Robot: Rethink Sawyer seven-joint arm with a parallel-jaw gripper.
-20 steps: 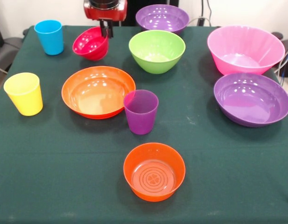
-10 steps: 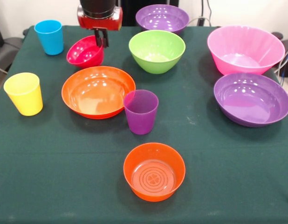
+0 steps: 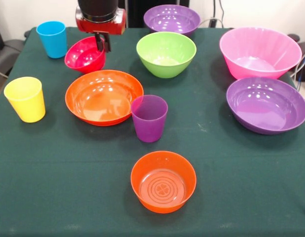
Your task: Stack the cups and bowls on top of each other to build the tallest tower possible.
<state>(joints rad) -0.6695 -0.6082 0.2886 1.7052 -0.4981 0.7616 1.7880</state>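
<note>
A green cloth (image 3: 54,197) covers the table. The arm is cut off at the top edge. Its gripper (image 3: 101,43) pinches the tilted red bowl's (image 3: 83,55) rim, beside the wide orange bowl (image 3: 104,97).

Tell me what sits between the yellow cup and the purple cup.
In the front view, the wide orange bowl sits between the yellow cup and the purple cup, close against the purple cup's side.
</note>
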